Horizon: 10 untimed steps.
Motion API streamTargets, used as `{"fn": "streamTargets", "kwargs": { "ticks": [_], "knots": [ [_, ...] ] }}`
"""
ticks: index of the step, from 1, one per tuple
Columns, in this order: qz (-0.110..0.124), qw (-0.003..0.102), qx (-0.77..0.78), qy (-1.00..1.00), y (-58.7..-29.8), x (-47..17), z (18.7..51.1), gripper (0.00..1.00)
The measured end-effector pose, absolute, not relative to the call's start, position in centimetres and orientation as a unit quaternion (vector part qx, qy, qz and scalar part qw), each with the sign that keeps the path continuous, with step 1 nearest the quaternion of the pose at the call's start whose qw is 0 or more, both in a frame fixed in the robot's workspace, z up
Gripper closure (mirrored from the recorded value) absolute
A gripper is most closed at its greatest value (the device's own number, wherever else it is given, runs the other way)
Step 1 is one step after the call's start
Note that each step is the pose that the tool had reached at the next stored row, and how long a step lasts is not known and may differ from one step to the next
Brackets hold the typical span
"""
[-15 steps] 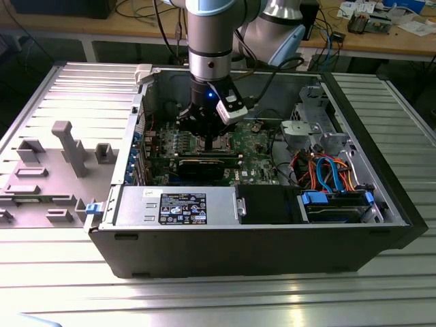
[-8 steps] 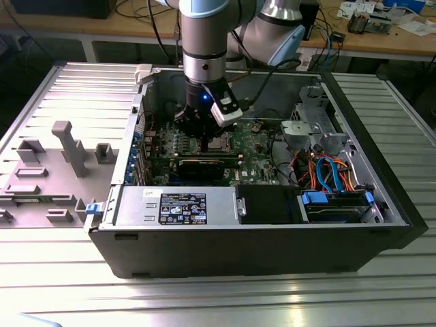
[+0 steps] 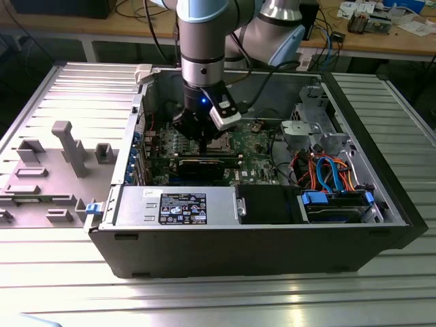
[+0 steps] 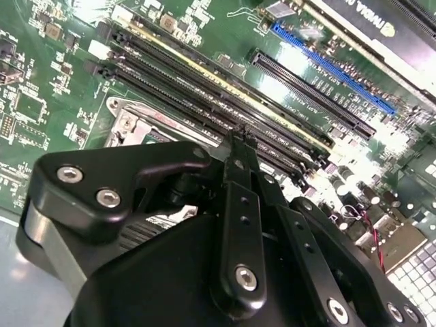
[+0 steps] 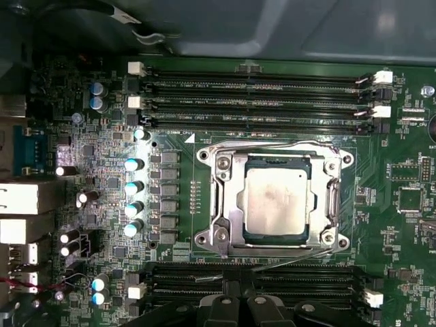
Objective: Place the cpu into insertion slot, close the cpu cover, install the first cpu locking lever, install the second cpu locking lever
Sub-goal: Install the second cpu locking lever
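In the first wrist view the cpu [image 5: 274, 202], a silver-grey square, lies in the insertion slot [image 5: 335, 238] on the green board. The cpu cover [image 5: 228, 204], a silvery frame, lies flat around it. One thin wire lever [image 5: 272, 144] runs along one side of the socket and a second lever [image 5: 286, 253] along the opposite side; whether they are latched I cannot tell. My gripper [image 5: 240, 300] hangs just off the socket's edge beside the second lever, fingers together with nothing between them. In the second wrist view its tips [image 4: 237, 139] meet next to the socket frame [image 4: 136, 126]. In the exterior view the gripper [image 3: 203, 139] stands inside the case.
Long black memory slots [image 5: 259, 88] flank the socket on both sides, and a row of capacitors [image 5: 134, 184] stands beside it. A black card [image 3: 201, 167], the power supply [image 3: 177, 204] and a drive bay with blue parts [image 3: 337, 204] fill the case, whose walls [image 3: 381, 170] enclose the arm.
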State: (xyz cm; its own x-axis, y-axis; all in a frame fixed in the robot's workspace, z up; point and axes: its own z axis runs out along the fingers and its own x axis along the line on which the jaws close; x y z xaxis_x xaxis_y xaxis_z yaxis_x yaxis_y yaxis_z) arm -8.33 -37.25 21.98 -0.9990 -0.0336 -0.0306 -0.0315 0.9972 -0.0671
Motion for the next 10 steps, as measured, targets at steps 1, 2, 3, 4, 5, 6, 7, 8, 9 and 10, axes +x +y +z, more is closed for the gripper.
{"fn": "streamTargets", "kwargs": {
  "ticks": [1,2,3,4,5,6,7,8,9,10],
  "knots": [
    [-0.029,0.016,-0.017,0.999,-37.33,-8.39,21.98,0.89],
    [-0.025,0.016,-0.017,0.999,-37.35,-8.45,21.98,0.89],
    [-0.022,0.016,-0.017,0.999,-37.38,-8.53,21.97,0.89],
    [-0.02,0.016,-0.017,1.0,-37.4,-8.62,21.98,0.89],
    [-0.019,0.016,-0.018,1.0,-37.44,-8.85,21.97,0.89],
    [-0.018,0.016,-0.019,1.0,-37.54,-9.05,21.96,0.89],
    [-0.018,0.016,-0.02,1.0,-37.65,-9.16,21.96,0.89],
    [-0.018,0.016,-0.021,0.999,-37.86,-9.28,21.96,0.89],
    [-0.018,0.016,-0.021,0.999,-37.96,-9.28,21.96,0.89],
    [-0.018,0.016,-0.022,0.999,-38.07,-9.29,21.96,0.89]
  ]
}}
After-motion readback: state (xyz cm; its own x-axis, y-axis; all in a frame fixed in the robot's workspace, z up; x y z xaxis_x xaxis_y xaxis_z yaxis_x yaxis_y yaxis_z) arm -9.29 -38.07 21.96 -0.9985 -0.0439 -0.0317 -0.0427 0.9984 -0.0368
